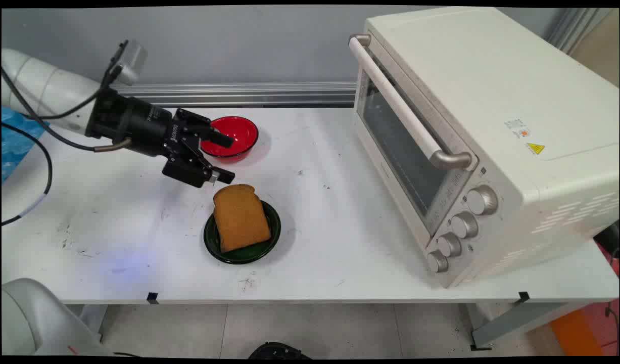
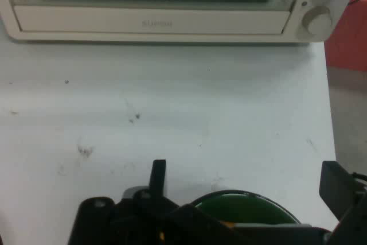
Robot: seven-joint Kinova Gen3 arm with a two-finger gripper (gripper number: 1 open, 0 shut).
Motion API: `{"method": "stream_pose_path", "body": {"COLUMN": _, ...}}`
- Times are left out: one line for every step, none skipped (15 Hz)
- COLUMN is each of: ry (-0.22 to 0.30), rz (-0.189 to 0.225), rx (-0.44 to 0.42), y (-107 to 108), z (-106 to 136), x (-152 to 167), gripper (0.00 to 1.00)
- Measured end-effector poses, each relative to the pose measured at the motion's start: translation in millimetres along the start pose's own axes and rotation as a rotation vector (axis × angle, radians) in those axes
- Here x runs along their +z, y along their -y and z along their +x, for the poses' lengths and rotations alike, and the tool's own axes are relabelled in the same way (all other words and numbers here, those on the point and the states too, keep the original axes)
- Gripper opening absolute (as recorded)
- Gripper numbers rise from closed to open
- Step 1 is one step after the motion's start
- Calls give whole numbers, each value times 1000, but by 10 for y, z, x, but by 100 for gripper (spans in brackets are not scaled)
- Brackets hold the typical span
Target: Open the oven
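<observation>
My black gripper point(image 1: 227, 157) points right, low over the table, and stands open with nothing between its fingers. One finger lies in front of a red bowl point(image 1: 235, 134); the other hangs just above and left of a slice of brown toast point(image 1: 240, 217). The toast rests on a dark green plate point(image 1: 244, 253). In the hand view the green plate point(image 2: 246, 205) shows at the bottom between the two fingers point(image 2: 158, 177), with my gripper point(image 2: 246, 179) spread wide. The toast itself is barely seen there.
A cream toaster oven point(image 1: 471, 136) with its door shut stands on the right of the white table point(image 1: 330, 222), handle and several knobs facing left-front. It fills the top of the hand view as the oven point(image 2: 166, 10). A blue bag point(image 1: 14, 144) lies at the left edge.
</observation>
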Motion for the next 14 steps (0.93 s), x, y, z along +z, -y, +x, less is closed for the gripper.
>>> {"method": "stream_pose_path", "body": {"ry": -12, "rz": 0, "rx": -1, "y": -4, "z": 17, "x": -33, "gripper": 100}}
{"method": "stream_pose_path", "body": {"ry": -21, "rz": 1, "rx": -1, "y": -7, "z": 31, "x": -54, "gripper": 100}}
{"method": "stream_pose_path", "body": {"ry": -37, "rz": 3, "rx": -1, "y": -7, "z": 57, "x": -85, "gripper": 100}}
{"method": "stream_pose_path", "body": {"ry": -56, "rz": 5, "rx": -1, "y": -8, "z": 91, "x": -116, "gripper": 100}}
{"method": "stream_pose_path", "body": {"ry": -74, "rz": 7, "rx": 0, "y": -9, "z": 126, "x": -144, "gripper": 100}}
{"method": "stream_pose_path", "body": {"ry": -90, "rz": 9, "rx": -1, "y": -9, "z": 157, "x": -164, "gripper": 100}}
{"method": "stream_pose_path", "body": {"ry": -100, "rz": 10, "rx": -2, "y": -8, "z": 179, "x": -174, "gripper": 100}}
{"method": "stream_pose_path", "body": {"ry": -115, "rz": 13, "rx": -3, "y": -8, "z": 215, "x": -186, "gripper": 100}}
{"method": "stream_pose_path", "body": {"ry": -134, "rz": 17, "rx": -5, "y": -7, "z": 260, "x": -196, "gripper": 100}}
{"method": "stream_pose_path", "body": {"ry": -151, "rz": 20, "rx": -6, "y": -7, "z": 304, "x": -204, "gripper": 100}}
{"method": "stream_pose_path", "body": {"ry": -165, "rz": 23, "rx": -8, "y": -7, "z": 345, "x": -206, "gripper": 100}}
{"method": "stream_pose_path", "body": {"ry": -180, "rz": 26, "rx": -10, "y": -7, "z": 397, "x": -205, "gripper": 100}}
{"method": "stream_pose_path", "body": {"ry": -193, "rz": 29, "rx": -12, "y": -6, "z": 451, "x": -201, "gripper": 100}}
{"method": "stream_pose_path", "body": {"ry": -205, "rz": 31, "rx": -13, "y": -7, "z": 505, "x": -195, "gripper": 100}}
